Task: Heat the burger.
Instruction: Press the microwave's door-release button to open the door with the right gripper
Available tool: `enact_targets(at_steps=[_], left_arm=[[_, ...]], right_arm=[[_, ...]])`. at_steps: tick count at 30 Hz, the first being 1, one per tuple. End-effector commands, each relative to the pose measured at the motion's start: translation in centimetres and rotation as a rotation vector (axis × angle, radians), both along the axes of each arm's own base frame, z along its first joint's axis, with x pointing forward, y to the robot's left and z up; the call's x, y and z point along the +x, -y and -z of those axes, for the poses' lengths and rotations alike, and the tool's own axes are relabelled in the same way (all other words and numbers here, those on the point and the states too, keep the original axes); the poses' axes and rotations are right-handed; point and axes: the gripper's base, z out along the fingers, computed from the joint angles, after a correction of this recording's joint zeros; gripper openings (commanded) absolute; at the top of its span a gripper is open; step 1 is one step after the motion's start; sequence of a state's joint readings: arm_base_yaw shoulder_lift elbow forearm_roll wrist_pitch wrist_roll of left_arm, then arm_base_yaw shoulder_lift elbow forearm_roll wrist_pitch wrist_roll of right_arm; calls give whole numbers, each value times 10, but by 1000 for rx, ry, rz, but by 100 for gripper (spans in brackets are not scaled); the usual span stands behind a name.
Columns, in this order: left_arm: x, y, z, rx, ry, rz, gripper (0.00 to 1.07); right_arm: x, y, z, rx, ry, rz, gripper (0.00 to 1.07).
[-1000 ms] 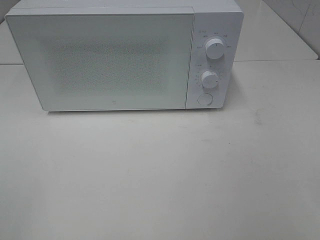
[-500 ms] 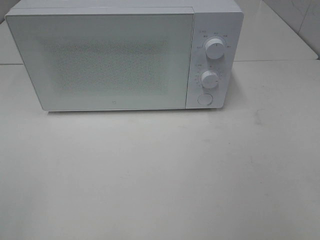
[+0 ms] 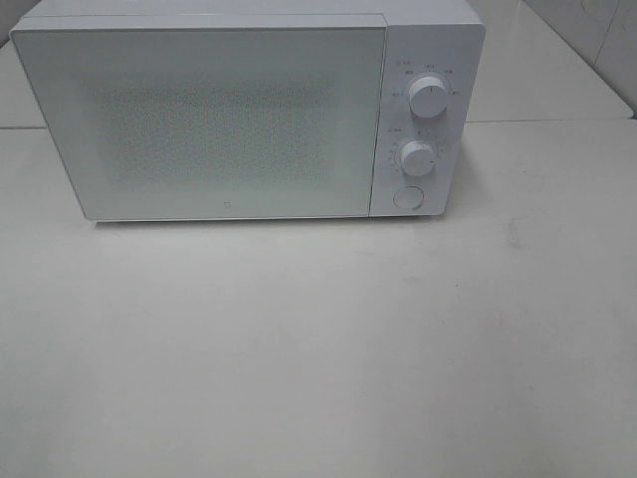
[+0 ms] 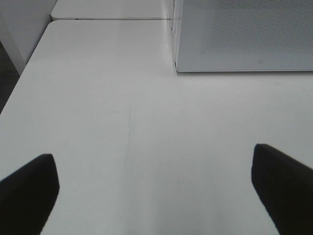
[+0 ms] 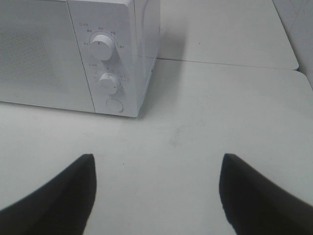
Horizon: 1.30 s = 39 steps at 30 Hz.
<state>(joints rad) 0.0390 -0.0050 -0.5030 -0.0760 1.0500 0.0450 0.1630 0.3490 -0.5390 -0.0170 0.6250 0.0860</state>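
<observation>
- A white microwave (image 3: 229, 20) stands at the far side of a white table (image 3: 318, 349), front facing the camera.
- Its door (image 3: 199, 119) is shut; the dotted window gives no view inside.
- The control panel sits to the right of the door: an upper knob (image 3: 427, 98), a lower knob (image 3: 417, 157) and a round button (image 3: 408, 197) below them.
- The burger shows in no view, so I cannot tell where it is.
- The left gripper (image 4: 154, 164) hangs above bare tabletop, near the microwave's left front corner (image 4: 177, 68). Its two dark fingers (image 4: 29, 191) stand wide apart with nothing between them.
- The right gripper (image 5: 157, 164) hangs above the table in front of the control panel and off to its right. Its fingers (image 5: 63, 196) are also apart and hold nothing.
- Neither gripper touches the microwave; both are out of the high view.
- A faint scuff (image 3: 515, 231) marks the table to the right of the microwave.
- A thin scratch (image 4: 131, 132) runs across the table under the left gripper's view.
- A seam (image 3: 557, 121) crosses the tabletop beside the microwave.
</observation>
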Motion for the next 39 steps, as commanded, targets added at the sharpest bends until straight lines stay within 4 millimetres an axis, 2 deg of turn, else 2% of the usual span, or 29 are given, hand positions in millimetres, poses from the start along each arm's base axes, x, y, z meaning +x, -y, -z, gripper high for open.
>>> enact_targets(at_steps=[1, 3, 5, 6, 7, 9, 11, 14, 15, 17, 19, 21, 22, 28, 30, 31, 33, 39], left_arm=[[-2, 0, 0, -1, 29, -6, 100], [-2, 0, 0, -1, 29, -6, 100], [-2, 0, 0, -1, 29, -6, 100], [-2, 0, 0, -1, 29, -6, 100], [-2, 0, 0, -1, 29, -6, 100], [-2, 0, 0, -1, 29, -6, 100], [-2, 0, 0, -1, 29, -6, 100], [-2, 0, 0, -1, 29, -6, 100], [-2, 0, 0, -1, 29, -6, 100], [-2, 0, 0, -1, 29, -6, 100], [-2, 0, 0, -1, 29, -6, 100], [-2, 0, 0, -1, 29, -6, 100], [-2, 0, 0, -1, 29, -6, 100], [-2, 0, 0, -1, 29, -6, 100], [-2, 0, 0, -1, 29, -6, 100], [-2, 0, 0, -1, 29, -6, 100], [-2, 0, 0, -1, 29, -6, 100], [-2, 0, 0, -1, 29, -6, 100]], right_arm=[[24, -3, -5, -4, 40, 1, 68], [30, -4, -5, -4, 40, 0, 68], [47, -7, -4, -4, 45, -1, 68], [47, -7, -4, -4, 45, -1, 68], [59, -9, -1, -5, 37, -2, 68], [63, -10, 0, -5, 36, -2, 68], [84, -13, 6, -5, 31, -3, 68], [88, -14, 7, -5, 30, -4, 68], [99, -16, 11, -5, 25, -4, 68], [103, -16, 14, -5, 21, -4, 68], [122, -19, 23, -3, 18, -5, 68], [126, -20, 24, -2, 26, -5, 68], [135, -21, 30, -5, 26, -7, 68], [151, -24, 44, 1, 53, -9, 68], [159, -26, 58, 6, 86, -12, 68], [159, -26, 58, 6, 86, -12, 68], [165, -27, 76, 10, 103, -15, 68], [166, -28, 96, 18, 142, -17, 68]])
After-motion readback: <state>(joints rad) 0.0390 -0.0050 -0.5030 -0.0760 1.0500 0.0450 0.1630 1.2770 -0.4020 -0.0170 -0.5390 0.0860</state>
